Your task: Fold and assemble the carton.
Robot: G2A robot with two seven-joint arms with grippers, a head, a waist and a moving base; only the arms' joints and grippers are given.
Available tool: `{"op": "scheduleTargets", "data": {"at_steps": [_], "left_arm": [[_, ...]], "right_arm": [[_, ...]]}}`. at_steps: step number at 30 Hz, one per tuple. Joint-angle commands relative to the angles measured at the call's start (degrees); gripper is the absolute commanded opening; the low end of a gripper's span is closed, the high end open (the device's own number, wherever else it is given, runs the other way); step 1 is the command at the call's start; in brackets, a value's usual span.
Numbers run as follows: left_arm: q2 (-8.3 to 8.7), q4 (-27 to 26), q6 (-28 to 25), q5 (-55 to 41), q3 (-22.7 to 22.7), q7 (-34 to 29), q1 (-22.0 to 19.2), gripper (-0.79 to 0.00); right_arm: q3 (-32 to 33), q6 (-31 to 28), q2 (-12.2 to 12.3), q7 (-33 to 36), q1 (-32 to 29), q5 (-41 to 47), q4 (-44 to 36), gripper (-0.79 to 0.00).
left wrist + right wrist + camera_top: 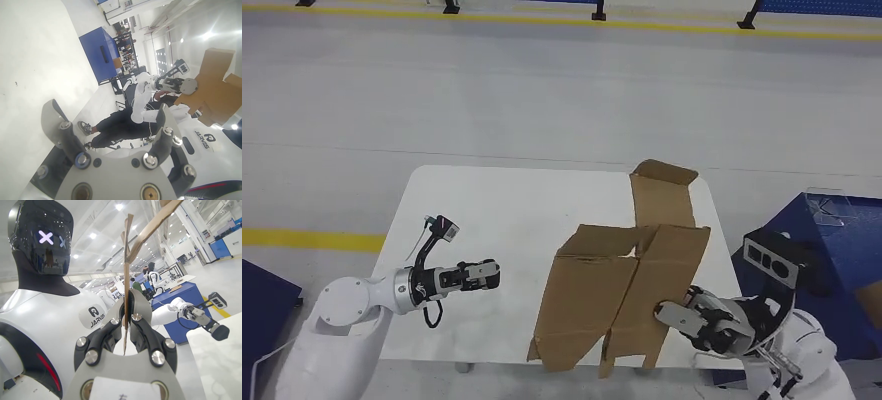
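Plain brown carton (627,290), white table (492,220), blue cabinet (827,250), grey floor (542,100) (yellow stripes (312,240))

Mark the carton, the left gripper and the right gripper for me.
carton (590,298): top view, middle of a broad cardboard panel.
left gripper (107,108): left wrist view, gap between its open fingertips.
right gripper (127,300): right wrist view, between fingertips clamped on the carton edge.

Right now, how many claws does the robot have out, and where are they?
2. The left claw is open above the table, apart from the carton. The right claw is shut on the carton's edge nearest the robot.
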Motion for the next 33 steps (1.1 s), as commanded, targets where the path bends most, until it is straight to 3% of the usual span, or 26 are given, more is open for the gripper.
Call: {"op": "scheduleTargets", "data": {"at_steps": [1, 2, 5, 11, 15, 18, 22, 26, 29, 33], "left_arm": [[0.00, 0.00, 0.00, 0.00, 0.00, 0.00, 0.00, 0.000], [0.00, 0.00, 0.00, 0.00, 0.00, 0.00, 0.00, 0.000], [0.00, 0.00, 0.00, 0.00, 0.00, 0.00, 0.00, 0.000], [0.00, 0.00, 0.00, 0.00, 0.00, 0.00, 0.00, 0.000], [0.00, 0.00, 0.00, 0.00, 0.00, 0.00, 0.00, 0.000], [0.00, 0.00, 0.00, 0.00, 0.00, 0.00, 0.00, 0.000], [0.00, 0.00, 0.00, 0.00, 0.00, 0.00, 0.00, 0.000], [0.00, 0.00, 0.00, 0.00, 0.00, 0.00, 0.00, 0.000], [0.00, 0.00, 0.00, 0.00, 0.00, 0.00, 0.00, 0.000], [0.00, 0.00, 0.00, 0.00, 0.00, 0.00, 0.00, 0.000]], "right_arm": [[-0.28, 0.79, 0.06, -0.15, 0.21, 0.72, -0.32, -0.785], [-0.87, 2.50, 0.10, -0.15, -0.04, 2.21, 0.05, -0.785], [-4.62, 13.57, 0.23, 1.87, -0.30, 17.53, 0.76, -0.785], [-12.66, 52.35, 0.21, 3.17, 2.19, 55.75, 6.70, -0.785], [-18.42, 74.97, -0.08, -2.80, 3.90, 80.50, 10.74, -0.785], [-23.41, 85.59, -0.18, -12.26, 4.39, 99.90, 13.34, -0.785], [-27.68, 86.60, 0.15, -26.88, 6.22, 121.44, 14.09, -0.785], [-27.65, 84.17, 0.43, -34.85, 7.26, 130.13, 13.14, -0.785], [-24.97, 83.20, 0.45, -35.54, 7.41, 127.85, 12.48, -0.785], [-18.20, 78.74, -0.02, -26.80, 7.30, 108.97, 10.81, -0.785]]}}
